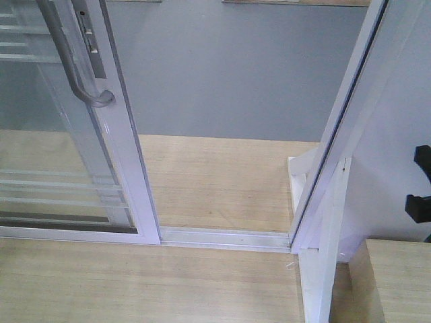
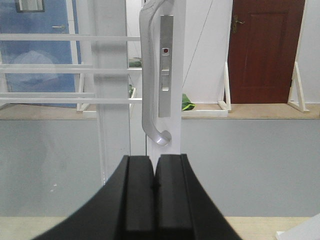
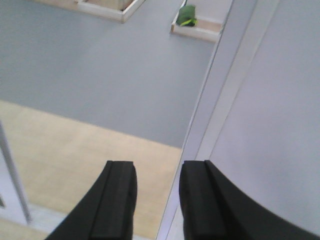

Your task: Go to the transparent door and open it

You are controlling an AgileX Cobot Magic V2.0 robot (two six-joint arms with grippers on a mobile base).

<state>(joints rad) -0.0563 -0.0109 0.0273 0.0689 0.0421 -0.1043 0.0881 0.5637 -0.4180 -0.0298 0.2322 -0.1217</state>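
Glass set in a white frame makes up the transparent door (image 1: 64,141), seen at the left of the front view and already slid partly aside on its floor track (image 1: 225,237); it is judged heavy, rigid and breakable, so force is best put on the frame, not the pane. The curved silver handle (image 2: 148,80), smooth and probably slippery, is judged the proper hold, beside the lock plate (image 2: 166,65). The left gripper (image 2: 154,192) is seen just below it with jaws closed and empty, the right gripper (image 3: 157,200) with jaws parted and empty

Glass transparent door (image 1: 60,134), brushed-metal handle (image 2: 148,85)
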